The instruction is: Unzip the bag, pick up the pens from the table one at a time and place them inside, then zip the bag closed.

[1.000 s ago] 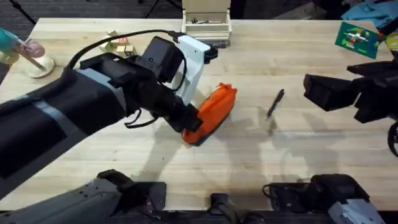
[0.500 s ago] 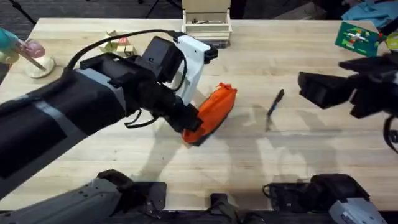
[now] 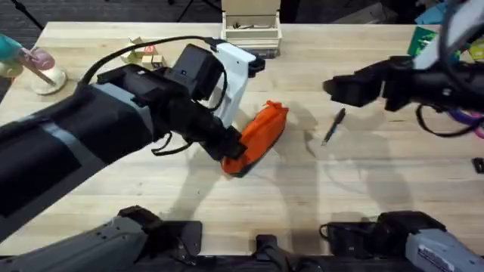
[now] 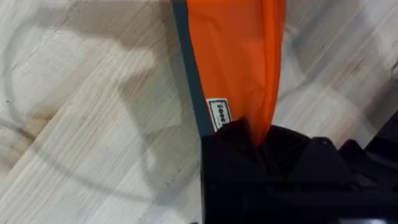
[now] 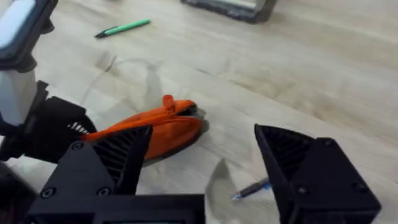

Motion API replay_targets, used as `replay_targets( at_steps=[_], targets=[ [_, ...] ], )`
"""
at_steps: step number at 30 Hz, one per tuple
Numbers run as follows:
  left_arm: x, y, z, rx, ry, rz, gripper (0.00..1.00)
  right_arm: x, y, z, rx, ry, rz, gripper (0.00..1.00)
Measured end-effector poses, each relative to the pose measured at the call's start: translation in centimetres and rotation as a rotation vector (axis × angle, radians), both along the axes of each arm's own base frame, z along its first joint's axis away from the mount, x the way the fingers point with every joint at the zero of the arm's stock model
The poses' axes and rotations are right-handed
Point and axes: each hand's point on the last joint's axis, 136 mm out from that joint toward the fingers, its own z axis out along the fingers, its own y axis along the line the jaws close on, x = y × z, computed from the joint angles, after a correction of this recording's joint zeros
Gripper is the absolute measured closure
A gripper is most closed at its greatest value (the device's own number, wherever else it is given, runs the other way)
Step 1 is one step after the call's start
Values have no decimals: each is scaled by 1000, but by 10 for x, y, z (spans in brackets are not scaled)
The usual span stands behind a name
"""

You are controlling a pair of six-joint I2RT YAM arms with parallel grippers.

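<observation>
**A:** Two hands, so start on the left. What has the left hand (image 3: 227, 151) got?

**B:** It is clamped shut on the near end of the bag (image 3: 257, 137). Its wrist camera shows orange fabric pinched straight into the black fingers (image 4: 249, 149), with a small white label and a dark edge strip just beside the grip. The bag runs away from that hand on a slant, its far end raised and ending in a small orange tab.

**A:** Is the zipper open?

**B:** I cannot tell. The right wrist view shows a dark slit at the far tip, nothing more.

**A:** And to the right of the bag?

**B:** The dark pen (image 3: 333, 125) lies on the counter (image 3: 363, 196), apart from the bag. It is thin and stiff, its long axis roughly in line with the bag's slant. The right hand (image 3: 340, 89) hovers just beyond it, fingers spread wide and holding nothing. In its own camera the pen (image 5: 252, 188) sits low between the two black ribbed fingers (image 5: 118, 155).

**A:** So the right hand is the nearer one?

**B:** Clearly, and the left is occupied anyway. I'd judge the next move to be a reach left to the bag's raised far end, with the right hand's fingers closing by the orange tab.

**A:** The other pen?

**B:** The green pen (image 5: 122, 28) lies well beyond the bag from the right hand, smooth and slim on the pale wood grain.
</observation>
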Motion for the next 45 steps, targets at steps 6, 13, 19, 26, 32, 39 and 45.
replay_targets(
  at_steps=[6, 13, 19, 26, 32, 39, 45],
  targets=[
    [0, 0, 0, 0, 0, 0, 958, 15, 21, -6, 26, 67, 79, 5],
    [0, 0, 0, 0, 0, 0, 958, 18, 43, -23, 31, 137, 152, 5],
    [0, 0, 0, 0, 0, 0, 958, 24, 44, -29, 31, 146, 152, 4],
    [0, 0, 0, 0, 0, 0, 958, 28, 46, -27, 33, 126, 157, 4],
    [0, 0, 0, 0, 0, 0, 958, 37, 51, -42, 30, 161, 167, 4],
    [0, 0, 0, 0, 0, 0, 958, 42, 64, -64, 21, 209, 206, 4],
    [0, 0, 0, 0, 0, 0, 958, 40, 82, -85, -3, 253, 270, 4]
  ],
)
